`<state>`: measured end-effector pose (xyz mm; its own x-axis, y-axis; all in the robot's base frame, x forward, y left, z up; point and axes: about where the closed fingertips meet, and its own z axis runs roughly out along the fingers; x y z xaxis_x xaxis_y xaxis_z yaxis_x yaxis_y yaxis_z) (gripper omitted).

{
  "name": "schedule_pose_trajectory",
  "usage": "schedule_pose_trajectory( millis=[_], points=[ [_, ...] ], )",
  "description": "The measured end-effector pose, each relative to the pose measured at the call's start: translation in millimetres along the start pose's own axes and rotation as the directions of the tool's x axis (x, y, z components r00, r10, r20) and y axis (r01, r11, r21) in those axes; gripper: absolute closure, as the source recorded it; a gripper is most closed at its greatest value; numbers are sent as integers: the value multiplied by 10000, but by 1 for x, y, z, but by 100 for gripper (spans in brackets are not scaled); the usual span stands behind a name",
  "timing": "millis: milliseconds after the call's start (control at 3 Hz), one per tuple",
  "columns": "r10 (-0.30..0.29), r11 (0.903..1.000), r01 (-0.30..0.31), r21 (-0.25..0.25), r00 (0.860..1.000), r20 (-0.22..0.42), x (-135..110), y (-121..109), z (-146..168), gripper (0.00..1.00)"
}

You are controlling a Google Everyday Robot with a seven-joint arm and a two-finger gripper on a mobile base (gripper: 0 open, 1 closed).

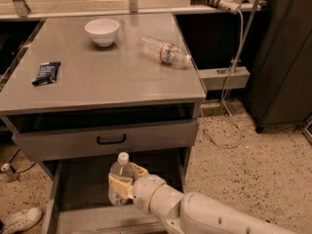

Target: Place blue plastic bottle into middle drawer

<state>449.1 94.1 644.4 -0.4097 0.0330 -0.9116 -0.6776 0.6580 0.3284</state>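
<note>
Hand [126, 183]: pinching blue plastic bottle [118, 172] at its label, bottle upright.
Bottle: inside open middle drawer [78, 186], roughly mid-drawer; floor contact unclear.
Risk: release w/ base off drawer floor, and the tall bottle could tip; arm withdrawal might bump handled drawer [111, 139] above middle drawer.

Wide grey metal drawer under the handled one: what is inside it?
The clear white-capped plastic bottle, upright in the gripper, over the bare floor of the drawer. The arm hides its front right corner.
</note>
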Motion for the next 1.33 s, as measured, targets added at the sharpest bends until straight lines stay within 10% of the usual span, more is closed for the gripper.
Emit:
schedule_pose_trajectory(
  millis=[1333],
  points=[
    [174,9960,-211,864,9989,435,79,-44,35,100]
  ],
)
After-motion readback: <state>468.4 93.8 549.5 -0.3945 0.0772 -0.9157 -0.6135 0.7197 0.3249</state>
